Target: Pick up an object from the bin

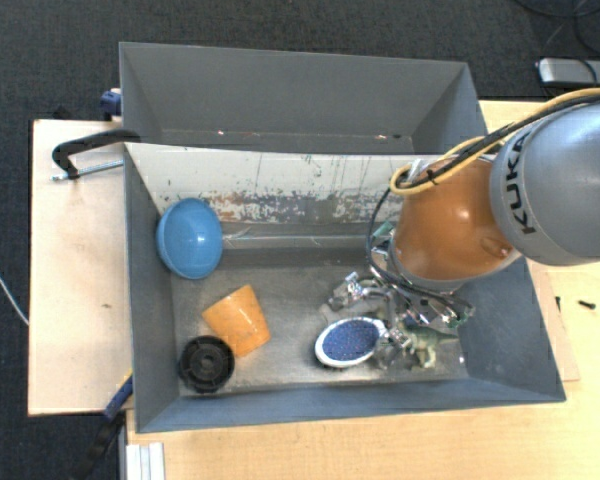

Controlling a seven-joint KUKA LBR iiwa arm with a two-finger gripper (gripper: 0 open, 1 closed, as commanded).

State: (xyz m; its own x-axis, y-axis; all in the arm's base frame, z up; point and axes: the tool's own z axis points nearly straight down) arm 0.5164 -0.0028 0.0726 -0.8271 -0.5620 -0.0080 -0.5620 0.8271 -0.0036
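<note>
My gripper (398, 320) hangs just right of the blue-and-white disc (347, 341), seemingly nothing lifted yet; whether my jaws are open, I cannot tell.

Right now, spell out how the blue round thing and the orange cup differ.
Colour: the blue round thing is light blue, the orange cup orange. Shape: the blue round thing is a smooth ball or dome; the orange cup is tapered and lies on its side. Place: the blue round thing sits by the back left wall, the orange cup nearer the front. Both lie in the bin's left half, apart from the gripper.
</note>
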